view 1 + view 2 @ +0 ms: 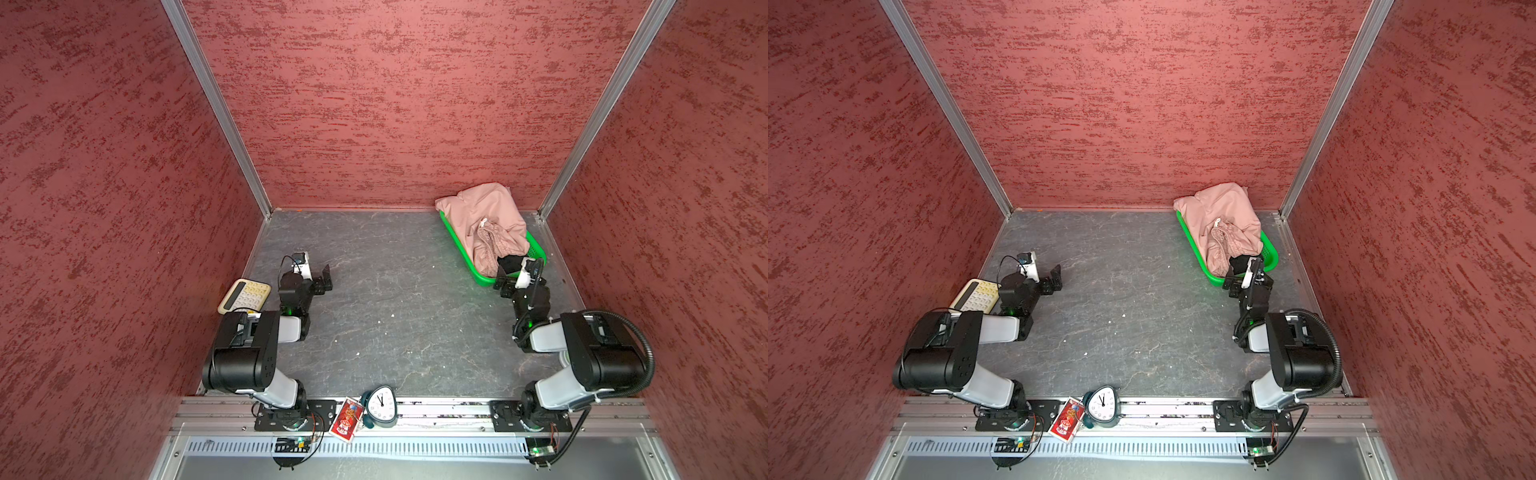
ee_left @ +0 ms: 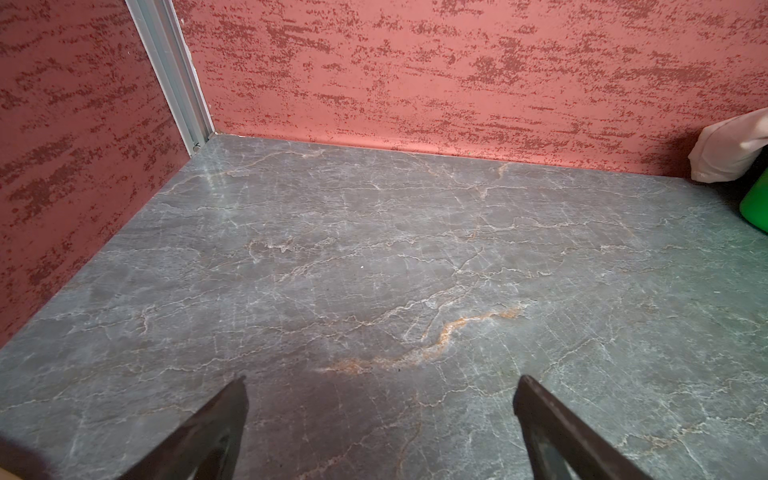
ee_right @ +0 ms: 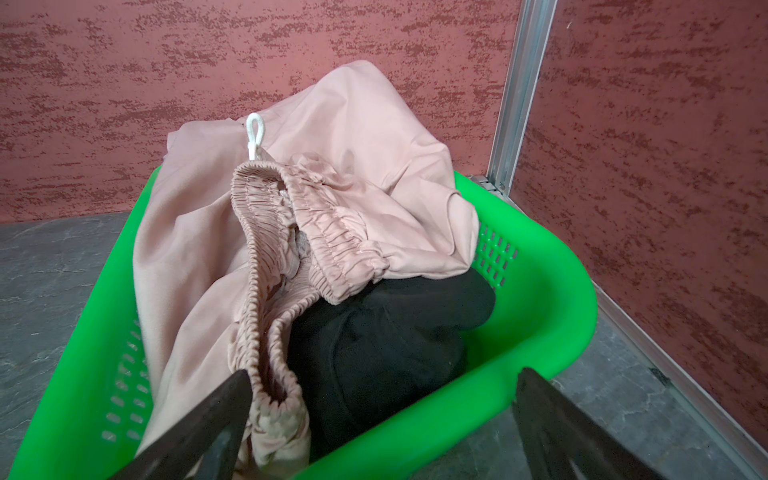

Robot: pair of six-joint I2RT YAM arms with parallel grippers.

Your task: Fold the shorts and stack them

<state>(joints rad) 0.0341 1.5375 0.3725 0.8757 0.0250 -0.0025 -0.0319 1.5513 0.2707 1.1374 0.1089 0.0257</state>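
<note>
We saw the dusty pink cloth shorts point(image 1: 482, 220), gathered at an elastic waistband, heaped in the green perforated plastic basket point(image 1: 457, 246). The basket sat at the right of both top views, by the far corner of the grey veined desk point(image 1: 395, 299). The black cloth shorts point(image 3: 386, 345) lay in the same basket, partly under the pink pair, at its near end. The right end effector point(image 3: 382, 376) hovered at that near rim, jaws spread wide and holding nothing. We could not tell whether its dark finger point(image 3: 216, 415) touched the waistband. The left end effector point(image 2: 380, 380) stood wide and empty too, over bare desk left of centre, well apart from the basket. A cream calculator point(image 1: 244, 296) lay beside the left arm.
</note>
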